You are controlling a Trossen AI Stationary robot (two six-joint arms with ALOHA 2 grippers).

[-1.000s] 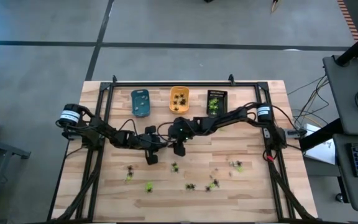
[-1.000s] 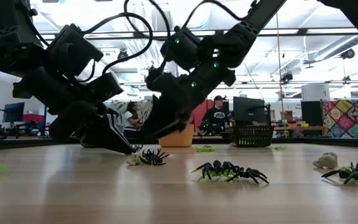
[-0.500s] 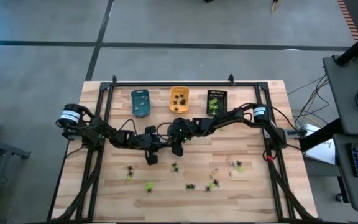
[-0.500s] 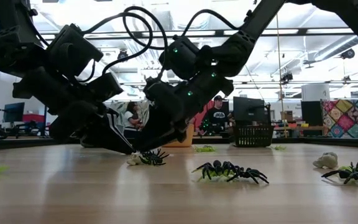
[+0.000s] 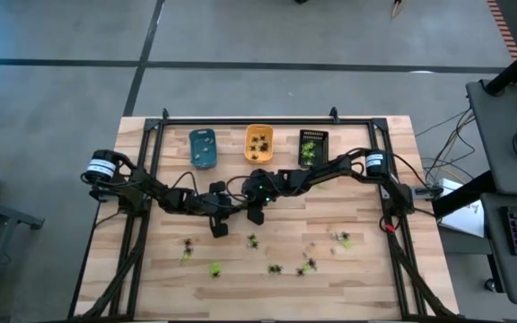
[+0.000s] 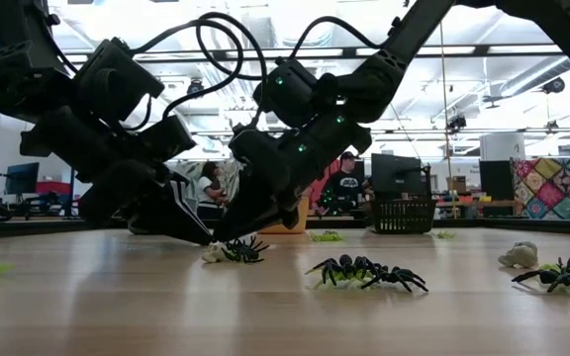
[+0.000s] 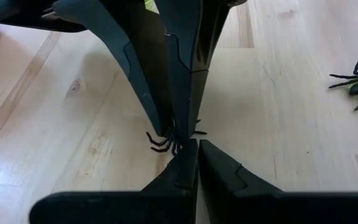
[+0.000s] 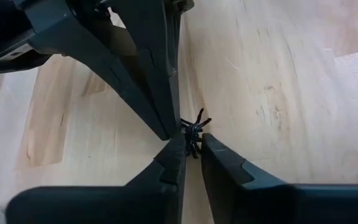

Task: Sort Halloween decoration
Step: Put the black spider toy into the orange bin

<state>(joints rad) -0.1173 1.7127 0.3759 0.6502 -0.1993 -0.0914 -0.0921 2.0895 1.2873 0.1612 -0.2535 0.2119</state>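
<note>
Right gripper (image 8: 191,144) was pinched narrow on a black spider (image 8: 194,132) mid-table, apparently to lift it for sorting; left gripper (image 7: 197,146), fully shut, touched tips there, likely bracing the spider against sliding.

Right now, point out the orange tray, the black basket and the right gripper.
orange tray (image 5: 259,141), high view, its middle.
black basket (image 5: 312,146), high view, its middle.
right gripper (image 8: 192,144), right wrist view, between its fingertips.

Even overhead light on tabletop (image 5: 151,269); soft shadows cast under arms. Low view backlit by bright ceiling lights (image 6: 483,40), arms silhouetted, near tabletop blurred. Wrist views sharp.
</note>
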